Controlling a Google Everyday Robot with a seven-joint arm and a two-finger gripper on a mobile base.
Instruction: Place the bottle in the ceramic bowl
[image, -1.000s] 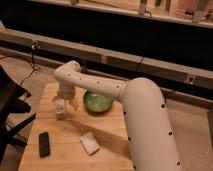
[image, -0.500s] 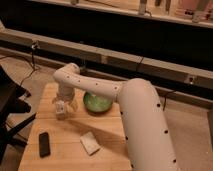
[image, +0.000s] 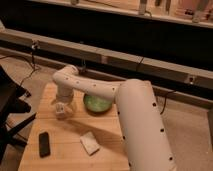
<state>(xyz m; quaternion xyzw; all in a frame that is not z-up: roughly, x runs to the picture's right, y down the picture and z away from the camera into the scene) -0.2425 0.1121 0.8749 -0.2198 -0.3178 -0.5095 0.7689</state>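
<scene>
Lying near the front left corner of the wooden table (image: 107, 152), well to the left of and nearer the camera than the ceramic bowl (image: 97, 103), is a flat black rectangular object (image: 44, 144). Left of the bowl, and above the black object in the view, the gripper (image: 62, 109) hangs low over the table, pointing down from the bend of the white arm (image: 100, 90). A pale, whitish thing sits at its tip, possibly the bottle, but it blends with the gripper's own light parts, so I cannot tell whether the gripper is clasping it or is merely hanging there loose. No separate bottle is plain anywhere else on the table. Between the black object and the bowl, closer to the camera than the bowl, a white rectangular block (image: 89, 143) lies flat and askew. The bowl itself is round and shallow, glossy green with a darker rim, standing toward the far middle of the table; the arm crosses just above its far edge, and its hollow looks green throughout. Right of the bowl rises the robot's thick white body (image: 142, 130), dotted with small dark marks.
</scene>
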